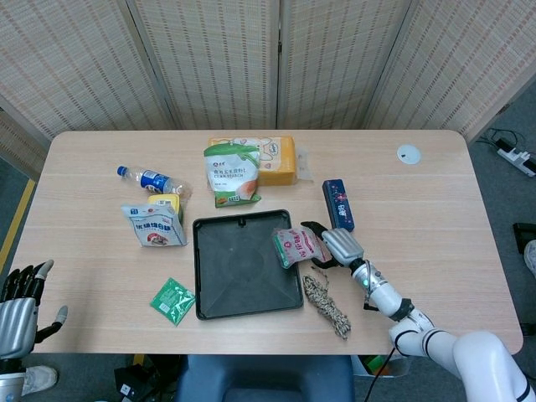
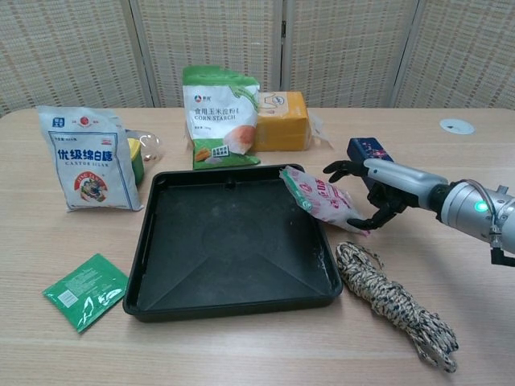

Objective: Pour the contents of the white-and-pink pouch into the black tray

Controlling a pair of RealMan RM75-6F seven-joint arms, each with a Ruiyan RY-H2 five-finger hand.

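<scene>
Off the table's near-left corner: left hand, holding nothing, fingers apart and pointing up. Near the middle of the table: black tray, with the white-and-pink pouch tilted over its right rim, mouth end toward the tray. Gripping the pouch from the right: right hand, coiled rope just nearer.

The tray's floor lies bare and open from above. Its far edge is hemmed by the corn starch bag and the orange pack; the sugar bag stands off its left side. A rope lies just beside its right rim, and a blue box sits behind that. A green sachet lies near the front left corner.
</scene>
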